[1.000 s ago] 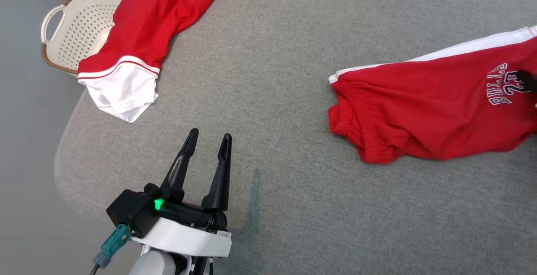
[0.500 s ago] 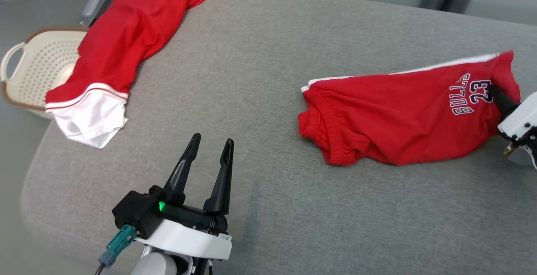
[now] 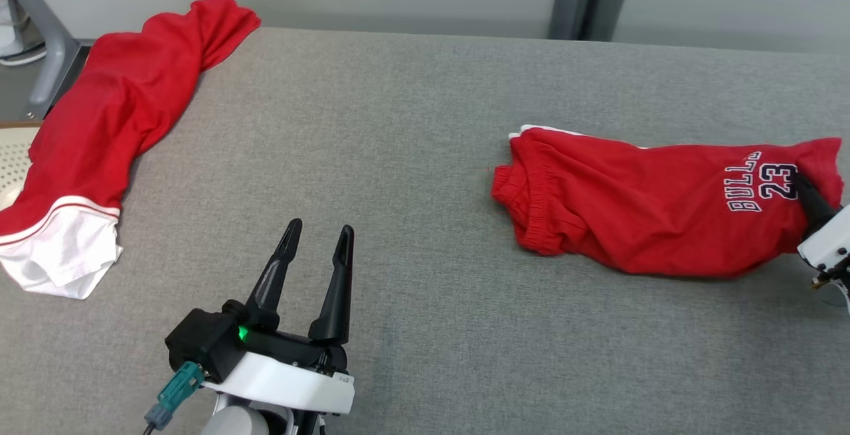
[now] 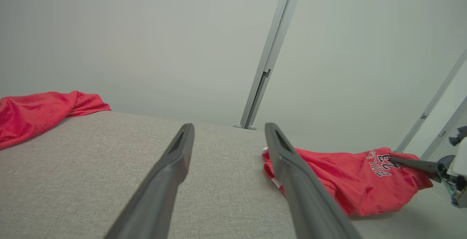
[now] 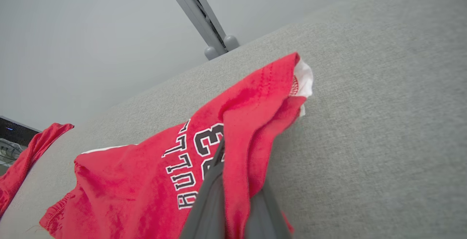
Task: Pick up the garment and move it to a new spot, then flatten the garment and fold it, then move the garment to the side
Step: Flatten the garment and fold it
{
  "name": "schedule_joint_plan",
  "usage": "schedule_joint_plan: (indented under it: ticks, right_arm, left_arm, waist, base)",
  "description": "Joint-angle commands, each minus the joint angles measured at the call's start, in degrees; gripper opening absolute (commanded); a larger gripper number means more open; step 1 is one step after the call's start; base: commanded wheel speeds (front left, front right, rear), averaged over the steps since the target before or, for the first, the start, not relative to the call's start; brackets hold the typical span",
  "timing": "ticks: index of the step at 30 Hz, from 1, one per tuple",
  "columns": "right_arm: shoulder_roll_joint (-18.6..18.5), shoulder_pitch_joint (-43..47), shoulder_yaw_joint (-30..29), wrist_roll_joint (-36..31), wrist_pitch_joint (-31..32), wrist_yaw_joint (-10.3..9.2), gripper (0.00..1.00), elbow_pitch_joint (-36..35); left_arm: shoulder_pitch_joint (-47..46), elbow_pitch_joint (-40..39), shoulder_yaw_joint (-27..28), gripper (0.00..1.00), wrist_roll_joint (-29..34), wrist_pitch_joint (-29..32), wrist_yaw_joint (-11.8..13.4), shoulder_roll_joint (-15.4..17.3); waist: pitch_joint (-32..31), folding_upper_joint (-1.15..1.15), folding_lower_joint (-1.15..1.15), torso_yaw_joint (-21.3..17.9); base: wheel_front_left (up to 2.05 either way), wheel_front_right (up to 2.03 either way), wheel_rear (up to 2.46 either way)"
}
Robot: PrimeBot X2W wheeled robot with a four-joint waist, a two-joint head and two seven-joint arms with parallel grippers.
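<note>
A grey table [image 3: 412, 109], seen from the robot's head. At far left, a red-and-white garment [image 3: 93, 129] lies crumpled along the table's edge, untouched. At lower left, the left gripper [image 3: 320, 228] hovers over bare table, fingers spread wide and holding nothing. Right of centre lie the shorts [image 3: 631, 209], red with "BULLS 23" printed near one leg hem, bunched on the table. At far right, the right gripper [image 3: 805, 186] has just clamped onto that hem; a second ago its fingers stood apart. Its wrist view shows a red fold pinched between them. The grasp looks made, so folding the shorts over should follow. The head camera has swung meanwhile.
</note>
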Motion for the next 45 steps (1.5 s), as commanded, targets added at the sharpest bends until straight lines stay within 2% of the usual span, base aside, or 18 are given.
schedule_joint_plan:
  ticks: [1, 9, 18, 23, 28, 29, 30, 31, 32, 37, 42, 45]
  right_arm:
    - [-0.85, 0.43, 0.5, -0.16, -1.61, 0.01, 0.0, 0.23]
    - [0.01, -3.38, 4.36, -3.29, -4.68, 0.01, 0.0, 0.05]
    - [7.36, -9.82, 9.86, -4.42, -0.46, 0.01, 0.0, 1.46]
    - [11.47, -11.16, 12.57, -4.22, 3.41, 0.01, 0.0, 5.05]
    - [14.83, -11.99, 14.2, -4.66, 4.22, 0.01, 0.0, 8.34]
    - [15.4, -12.1, 14.61, -4.81, 4.46, 0.01, 0.08, 8.85]
    - [16.1, -12.17, 15.05, -4.87, 4.78, 0.01, 0.29, 9.38]
    - [16.77, -12.21, 15.42, -4.79, 5.03, 0.01, 0.56, 9.77]
    - [17.22, -12.25, 15.66, -4.67, 5.47, 0.01, 1.0, 10.13]
    - [18.11, -12.82, 16.92, -4.5, 3.84, 0.01, 1.0, 8.77]
    - [16.47, -12.37, 17.18, -3.95, -0.16, 0.01, 1.0, 4.11]
    - [14.27, -11.32, 16.84, -4.11, -4.04, 0.01, 1.0, 1.02]
  left_arm:
    - [0.47, 0.22, 0.25, 1.0, -0.01, -0.08, -0.16, 0.24]
    - [0.83, 0.79, -0.23, 1.0, -0.28, -0.07, -0.11, 0.23]
    - [0.44, 1.34, -1.12, 1.0, -1.23, -0.07, 0.32, 0.23]
    - [0.56, 1.54, -1.51, 1.0, -1.4, -0.05, 0.5, 0.23]
    - [0.99, 1.53, -1.58, 1.0, -1.7, -0.05, 0.65, 0.21]
    - [0.95, 1.61, -1.61, 1.0, -1.73, -0.05, 0.68, 0.21]
    - [0.89, 1.71, -1.64, 1.0, -1.77, -0.05, 0.73, 0.22]
    - [0.85, 1.78, -1.66, 1.0, -1.8, -0.05, 0.79, 0.21]
    - [0.81, 1.85, -1.66, 1.0, -1.81, -0.05, 0.75, 0.23]
    - [0.71, 1.93, -1.47, 1.0, -1.62, -0.05, 0.87, 0.23]
    - [1.26, 1.97, -0.99, 1.0, -1.48, -0.05, 0.92, 0.23]
    - [1.25, 1.85, -0.67, 1.0, -1.32, -0.05, 0.9, 0.23]
  waist:
    - [-0.86, 0.0, 0.0, -0.94]
    - [-1.87, 0.0, 0.0, -1.11]
    - [-1.84, 0.0, 0.0, 2.17]
    - [-1.99, 0.0, 0.0, 4.81]
    - [-1.91, 0.0, 0.0, 6.0]
    - [-1.88, 0.0, 0.0, 6.08]
    - [-1.88, 0.0, 0.0, 6.1]
    - [-1.91, 0.0, 0.0, 6.07]
    - [-1.91, 0.0, 0.0, 5.98]
    - [-2.15, 0.0, 0.0, 4.31]
    - [-2.93, 0.0, 0.0, 1.9]
    - [-3.54, 0.0, 0.0, 0.3]
  base:
    - [0.0, 0.0, 0.0]
    - [0.0, 0.0, 0.0]
    - [0.0, 0.0, 0.0]
    - [0.0, 0.0, 0.0]
    - [0.0, 0.0, 0.0]
    - [0.0, 0.0, 0.0]
    - [0.0, 0.0, 0.0]
    - [0.0, 0.0, 0.0]
    - [0.0, 0.0, 0.0]
    - [0.0, 0.0, 0.0]
    - [0.0, 0.0, 0.0]
    - [0.0, 0.0, 0.0]
